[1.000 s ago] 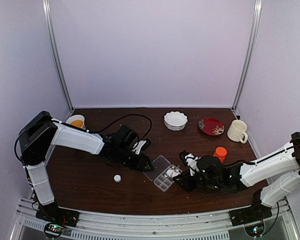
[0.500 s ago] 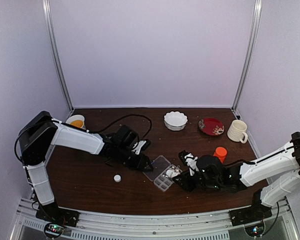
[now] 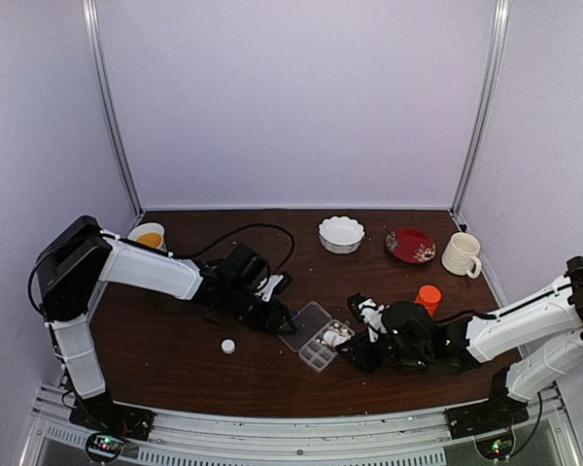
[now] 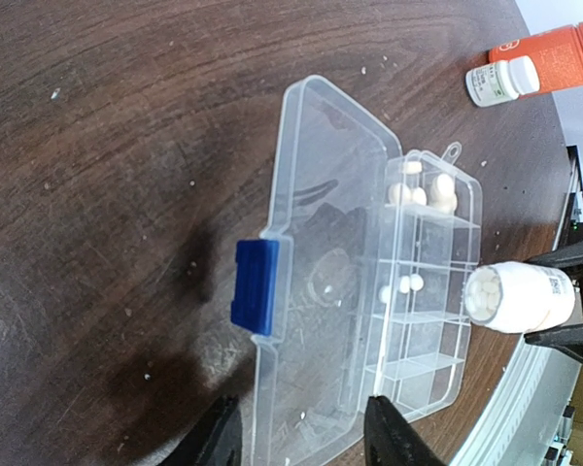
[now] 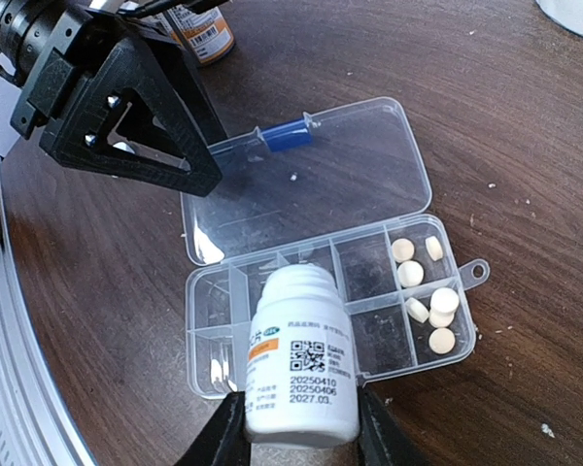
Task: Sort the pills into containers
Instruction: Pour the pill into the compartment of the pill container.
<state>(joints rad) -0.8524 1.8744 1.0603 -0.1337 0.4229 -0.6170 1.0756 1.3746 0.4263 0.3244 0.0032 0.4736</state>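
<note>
- Motion over the last second is close to nil: in the top view both arms and the organizer box [image 5: 364,320] sit where they did a moment ago.
- Right gripper [image 5: 296,432] is partly closed and clamped on the body of the white bottle [image 5: 296,364], which is tipped with its open mouth over the box's middle compartments.
- Left gripper [image 4: 301,442] has narrowed a hair. The jaws stand partly apart, straddling the near end of the open lid [image 4: 311,175] by the blue latch [image 4: 256,286]. Can't tell whether they touch it; nothing is lifted.
- Pills [image 5: 429,311] lie mostly in the end compartments by the hang tab, with a few in a middle cell. More show inside the bottle mouth.
- Box lies flat on the table [image 4: 97,146], between the two grippers.
- My read: the pour is paused mid-tilt, sorting is only partly done, and several cells look empty. A steeper tilt would likely dump a clump rather than a single pill.
</note>
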